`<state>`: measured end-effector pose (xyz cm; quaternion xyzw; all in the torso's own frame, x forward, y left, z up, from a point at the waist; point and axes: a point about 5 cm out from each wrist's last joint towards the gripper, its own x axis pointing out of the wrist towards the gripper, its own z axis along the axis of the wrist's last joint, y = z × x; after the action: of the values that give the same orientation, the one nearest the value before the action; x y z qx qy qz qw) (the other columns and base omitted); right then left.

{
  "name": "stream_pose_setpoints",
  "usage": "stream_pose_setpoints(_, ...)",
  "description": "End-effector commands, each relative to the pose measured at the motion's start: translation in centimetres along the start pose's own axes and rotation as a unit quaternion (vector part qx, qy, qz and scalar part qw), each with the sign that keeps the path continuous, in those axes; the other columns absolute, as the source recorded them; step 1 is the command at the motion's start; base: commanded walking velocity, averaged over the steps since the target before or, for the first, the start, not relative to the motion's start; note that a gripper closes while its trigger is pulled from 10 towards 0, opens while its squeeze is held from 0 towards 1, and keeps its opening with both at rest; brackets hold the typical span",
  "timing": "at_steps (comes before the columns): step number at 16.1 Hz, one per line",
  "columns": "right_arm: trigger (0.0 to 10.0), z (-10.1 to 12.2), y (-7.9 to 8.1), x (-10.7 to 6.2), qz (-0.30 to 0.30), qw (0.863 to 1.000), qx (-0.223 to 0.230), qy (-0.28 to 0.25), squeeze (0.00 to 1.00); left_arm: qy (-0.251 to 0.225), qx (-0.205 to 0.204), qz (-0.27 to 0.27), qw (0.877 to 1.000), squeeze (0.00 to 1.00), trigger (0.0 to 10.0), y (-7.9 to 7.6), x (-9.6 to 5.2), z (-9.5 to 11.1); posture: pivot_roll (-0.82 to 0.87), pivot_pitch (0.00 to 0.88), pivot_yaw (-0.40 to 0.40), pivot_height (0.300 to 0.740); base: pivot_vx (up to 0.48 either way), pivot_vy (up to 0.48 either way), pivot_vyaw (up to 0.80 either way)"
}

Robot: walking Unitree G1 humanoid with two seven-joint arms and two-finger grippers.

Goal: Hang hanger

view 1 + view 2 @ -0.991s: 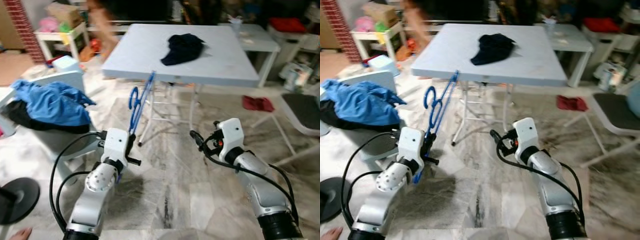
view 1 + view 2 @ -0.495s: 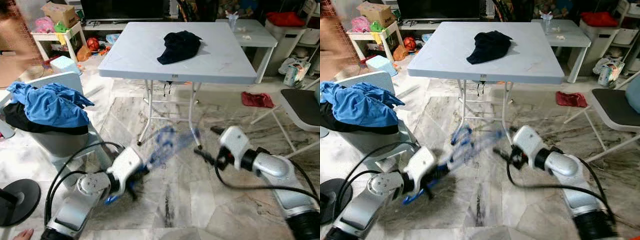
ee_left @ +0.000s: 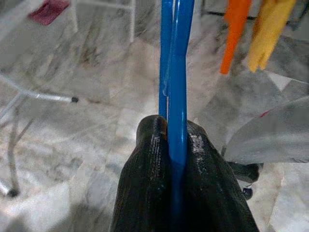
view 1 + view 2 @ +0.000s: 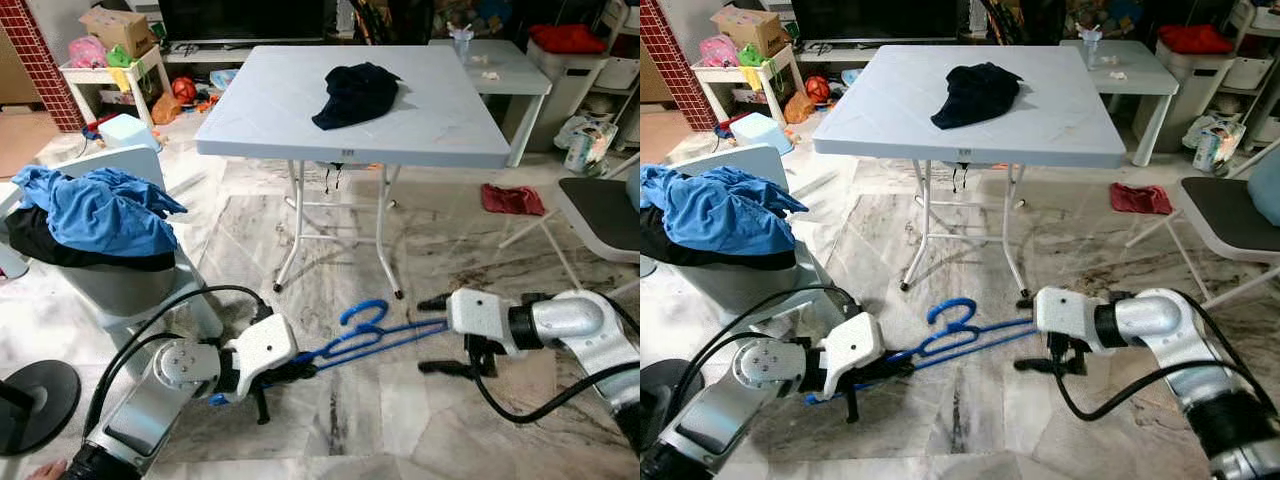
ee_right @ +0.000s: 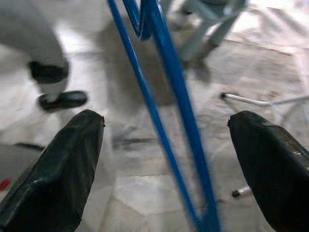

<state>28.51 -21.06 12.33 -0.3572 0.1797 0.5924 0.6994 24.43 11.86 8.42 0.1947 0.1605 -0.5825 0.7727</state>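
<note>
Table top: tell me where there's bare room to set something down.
On the table, the near strip along the front edge and the right part beside the dark garment are bare. The back middle, where the garment lies, is taken.

A dark garment [image 4: 355,92] lies on the white folding table [image 4: 260,120] (blue clothes [image 4: 95,208] heaped nearby)

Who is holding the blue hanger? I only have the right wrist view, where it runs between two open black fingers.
Observer: The left end effector is shut on the blue hanger, at the end away from yours.
Operator: Where is the hook?
Observer: The hook sticks up from the middle, on the side towards the folding table.
Operator: Is the hanger near any rail?
Observer: It hangs roughly level, well above the marble floor, between both arms.
</note>
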Motion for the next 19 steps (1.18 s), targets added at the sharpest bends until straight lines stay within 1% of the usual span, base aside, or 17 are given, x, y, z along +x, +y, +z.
stream_pose_setpoints(1,10.0,0.3,-0.2,-0.2,0.026,1.0,-0.016,0.007,0.0,-0.007,0.014,-0.009,1.0,0.0,10.0,0.2,0.0,0.4,-0.12,0.0,0.032,0.74,0.0,0.0,0.0)
stream_pose_setpoints(2,3.0,0.4,-0.3,-0.1,0.039,0.999,-0.021,0.01,0.0,-0.012,0.016,-0.018,1.0,0.0,10.0,0.1,0.2,0.5,-0.12,0.0,0.037,0.74,0.0,0.0,0.0)
stream_pose_setpoints(3,0.0,0.4,-0.5,-0.1,0.054,0.998,-0.027,0.017,0.0,-0.016,0.015,-0.027,0.999,0.0,10.0,0.1,0.3,0.6,-0.12,0.0,0.04,0.74,0.0,0.0,0.0)
stream_pose_setpoints(6,0.0,0.4,-1.1,-0.3,0.073,0.994,-0.056,0.051,0.0,-0.017,0.029,-0.036,0.999,0.0,10.0,0.3,0.6,0.8,-0.12,0.0,0.051,0.74,0.0,0.0,0.0)
stream_pose_setpoints(8,0.0,0.2,-1.3,-0.5,0.076,0.993,-0.063,0.066,0.0,-0.017,0.03,-0.038,0.999,0.0,10.0,0.3,0.6,0.8,-0.13,0.0,0.053,0.74,0.0,0.0,0.0)
stream_pose_setpoints(11,0.0,-0.4,-1.7,-1.2,0.085,0.985,-0.092,0.115,0.0,-0.013,0.037,-0.045,0.998,0.0,10.0,0.4,0.7,0.7,-0.13,0.0,0.06,0.74,0.0,0.0,0.0)
stream_pose_setpoints(15,0.0,-0.6,-2.1,-1.7,0.083,0.982,-0.098,0.138,0.0,-0.007,0.043,-0.045,0.998,0.0,10.0,0.4,0.8,0.5,-0.13,0.0,0.06,0.74,0.0,0.0,0.0)
stream_pose_setpoints(17,0.0,-0.8,-2.2,-1.7,0.083,0.982,-0.096,0.139,0.0,-0.007,0.044,-0.047,0.998,0.0,10.0,0.4,0.8,0.4,-0.13,0.0,0.06,0.74,0.0,0.0,0.0)
stream_pose_setpoints(19,0.0,-1.1,-1.8,-1.7,0.1,0.98,-0.091,0.149,0.0,-0.007,0.046,-0.05,0.998,0.0,10.0,0.2,1.0,0.4,-0.13,0.0,0.061,0.74,0.0,0.0,0.0)
